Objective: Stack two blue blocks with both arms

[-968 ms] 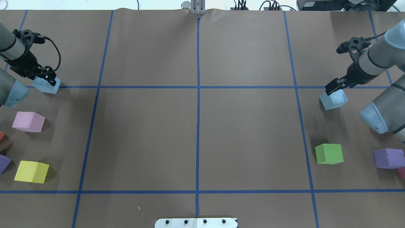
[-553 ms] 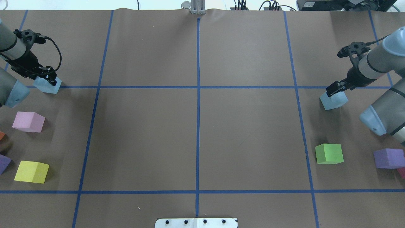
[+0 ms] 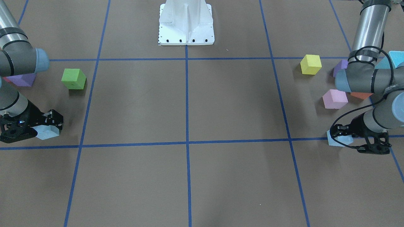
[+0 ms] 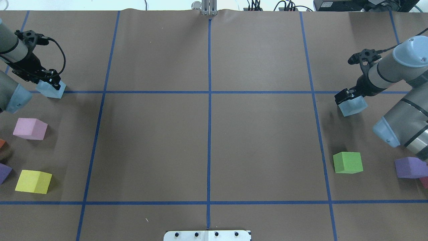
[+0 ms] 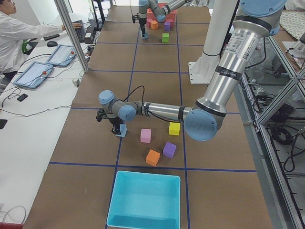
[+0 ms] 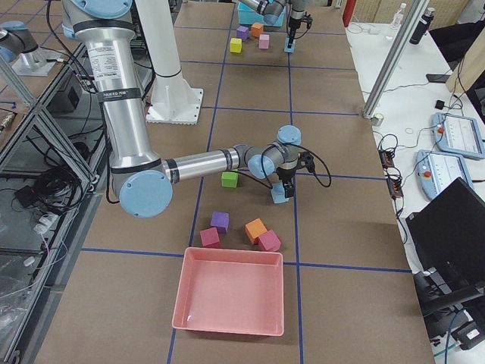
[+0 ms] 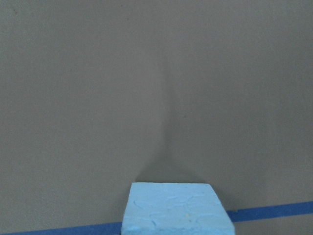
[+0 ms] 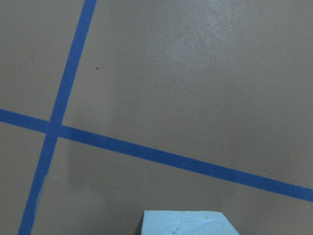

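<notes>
One pale blue block [image 4: 50,90] sits at the far left on the blue tape line, with my left gripper [image 4: 50,83] closing on it from above. It fills the bottom of the left wrist view [image 7: 176,208]. The other blue block [image 4: 352,106] is at the far right, with my right gripper [image 4: 347,97] open over it. A faint shadow to its left falls on the table. It shows at the bottom of the right wrist view [image 8: 188,223]. In the front-facing view the left gripper [image 3: 344,132] and the right gripper [image 3: 52,124] both straddle their blocks.
On the left lie a pink cube [image 4: 30,129], a yellow cube [image 4: 33,181] and a purple cube [image 4: 4,172]. On the right lie a green cube [image 4: 347,162] and a purple cube [image 4: 410,167]. A turquoise bin [image 5: 143,200] and a pink bin [image 6: 231,299] stand at the table ends.
My right arm has lowered its gripper over the block. The left gripper and its block have barely moved.
</notes>
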{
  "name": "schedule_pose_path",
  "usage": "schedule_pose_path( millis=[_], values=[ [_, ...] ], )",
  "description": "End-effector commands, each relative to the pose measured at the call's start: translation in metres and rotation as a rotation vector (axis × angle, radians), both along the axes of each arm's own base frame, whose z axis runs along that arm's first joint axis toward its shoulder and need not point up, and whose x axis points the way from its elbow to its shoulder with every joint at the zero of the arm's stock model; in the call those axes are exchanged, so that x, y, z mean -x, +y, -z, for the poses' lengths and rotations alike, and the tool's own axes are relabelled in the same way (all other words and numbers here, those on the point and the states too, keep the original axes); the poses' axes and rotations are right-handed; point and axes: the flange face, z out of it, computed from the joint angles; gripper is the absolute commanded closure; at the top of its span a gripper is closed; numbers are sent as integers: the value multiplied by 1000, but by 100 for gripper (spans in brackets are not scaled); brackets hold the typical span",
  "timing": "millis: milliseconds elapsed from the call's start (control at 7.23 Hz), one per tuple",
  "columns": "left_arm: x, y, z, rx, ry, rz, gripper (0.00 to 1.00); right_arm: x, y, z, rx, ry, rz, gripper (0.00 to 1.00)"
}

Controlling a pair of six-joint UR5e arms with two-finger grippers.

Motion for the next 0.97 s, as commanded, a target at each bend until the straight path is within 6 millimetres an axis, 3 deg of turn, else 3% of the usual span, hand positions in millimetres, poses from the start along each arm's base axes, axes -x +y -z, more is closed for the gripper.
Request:
schedule_pose_path(
  millis=[0, 415, 691, 830],
  values=[
    [0, 0, 0, 1, 0, 0, 40, -2, 3, -4, -14, 9, 12, 10],
    [0, -1, 2, 9, 1, 13, 50, -5, 8, -4, -53, 32, 20, 40],
    [-1, -1, 8, 12, 8, 23, 52, -5, 8, -3, -55, 31, 21, 46],
    [1, -3, 19, 6, 14, 27, 52, -2, 6, 12, -67, 21, 22, 46]
  ],
)
